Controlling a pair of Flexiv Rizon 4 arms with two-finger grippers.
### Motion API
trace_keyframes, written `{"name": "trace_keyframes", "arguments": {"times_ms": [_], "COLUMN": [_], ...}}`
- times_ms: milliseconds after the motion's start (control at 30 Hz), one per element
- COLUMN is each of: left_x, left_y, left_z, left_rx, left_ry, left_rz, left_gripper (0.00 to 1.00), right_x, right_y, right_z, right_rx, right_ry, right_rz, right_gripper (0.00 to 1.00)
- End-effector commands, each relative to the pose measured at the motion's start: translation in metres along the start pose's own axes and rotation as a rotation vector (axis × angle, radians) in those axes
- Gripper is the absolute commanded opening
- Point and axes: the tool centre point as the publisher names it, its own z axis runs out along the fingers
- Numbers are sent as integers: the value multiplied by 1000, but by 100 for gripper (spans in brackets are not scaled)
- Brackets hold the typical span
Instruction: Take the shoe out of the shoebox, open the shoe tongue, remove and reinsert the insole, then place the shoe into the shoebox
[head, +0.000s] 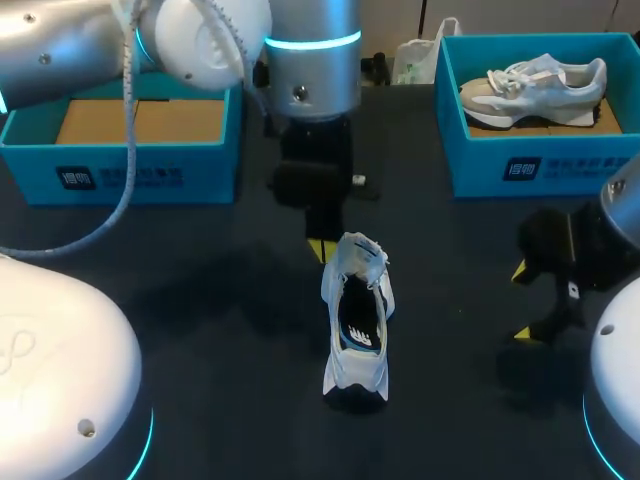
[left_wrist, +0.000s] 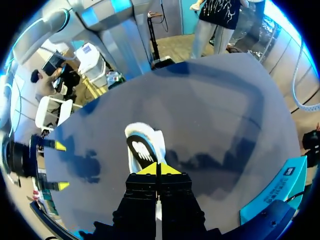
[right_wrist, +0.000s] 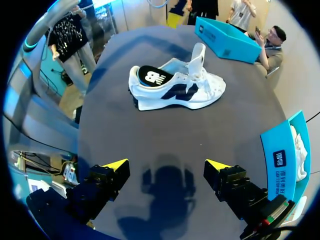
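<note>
I'm holding the left gripper (left_wrist: 157, 169) pinched together on nothing, just above the shoe (head: 358, 320), which is sitting mid-table with its tongue (right_wrist: 197, 55) raised. The right gripper (right_wrist: 167, 165) is hovering spread wide, well apart, probably leaving room for the insole work.

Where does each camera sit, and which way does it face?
Head view: above, behind the robot, looking down on the table; left gripper, right gripper show.
Left wrist view: on the left arm, looking past its shut gripper onto the shoe.
Right wrist view: on the right arm, looking over its open gripper toward the shoe.
All share the shoe.
</note>
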Motion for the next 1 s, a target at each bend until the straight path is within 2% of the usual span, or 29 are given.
{"name": "trace_keyframes", "arguments": {"times_ms": [33,300,433,633,833,1000], "left_x": [-1,-1,-13,-30,-34,-30], "left_y": [-5,-5,-8,-5,2,10], "left_z": [7,7,29,56,71,83], "left_rx": [-4,-4,25,-4,-46,-26], "left_ry": [11,11,33,86,132,145], "left_rz": [9,9,16,19,-5,-28], "left_gripper": [0,0,0,0,0,0], "right_x": [2,2,2,2,2,2], "right_y": [0,0,0,0,0,0], "right_z": [-1,-1,-1,-1,-1,-1], "right_rx": [1,1,1,1,1,1], "right_ry": [-3,-3,-3,-3,-3,-3], "right_rz": [1,1,1,1,1,1], "right_gripper": [100,100,100,100,100,100]}}
